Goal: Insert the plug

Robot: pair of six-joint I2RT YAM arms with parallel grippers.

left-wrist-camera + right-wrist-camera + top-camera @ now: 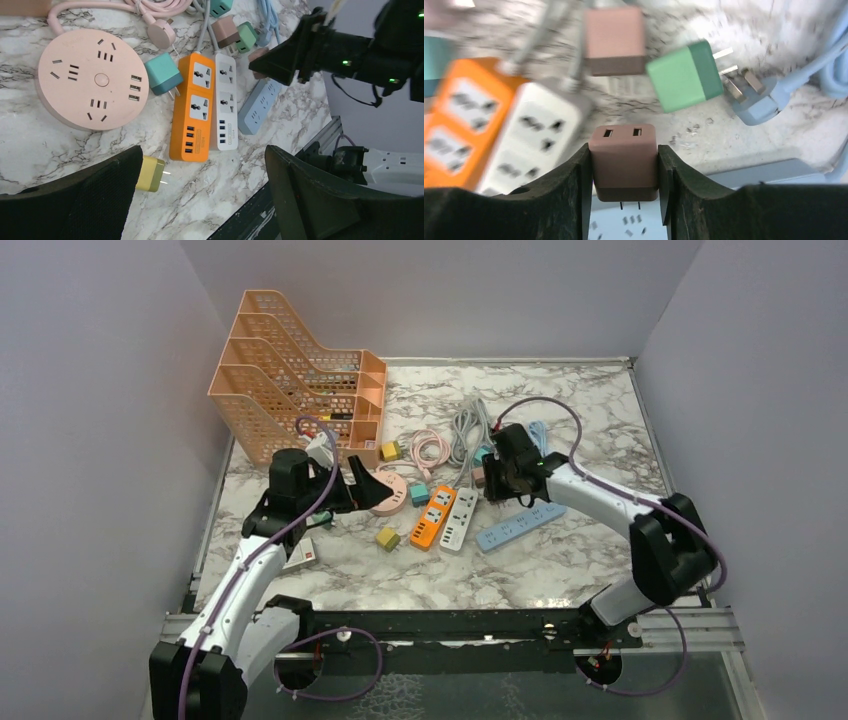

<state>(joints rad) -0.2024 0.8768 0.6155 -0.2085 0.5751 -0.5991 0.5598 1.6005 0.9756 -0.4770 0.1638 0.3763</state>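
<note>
My right gripper (624,152) is shut on a brown plug (624,160) with two small slots on its top face. Its two prongs point down, over the marble behind the blue power strip (621,222). In the top view the right gripper (497,478) hovers behind the left end of that blue strip (520,523). My left gripper (203,152) is open and holds nothing. It hangs above bare marble, and a yellow plug (150,173) lies by its left finger. The top view shows the left gripper (372,488) over the round pink socket (392,498).
An orange strip (192,107) and a white strip (225,100) lie side by side between the arms. A teal plug (163,73), a green plug (684,75), a pink-brown plug (615,40) and several cables lie around them. A peach file rack (300,380) stands at the back left.
</note>
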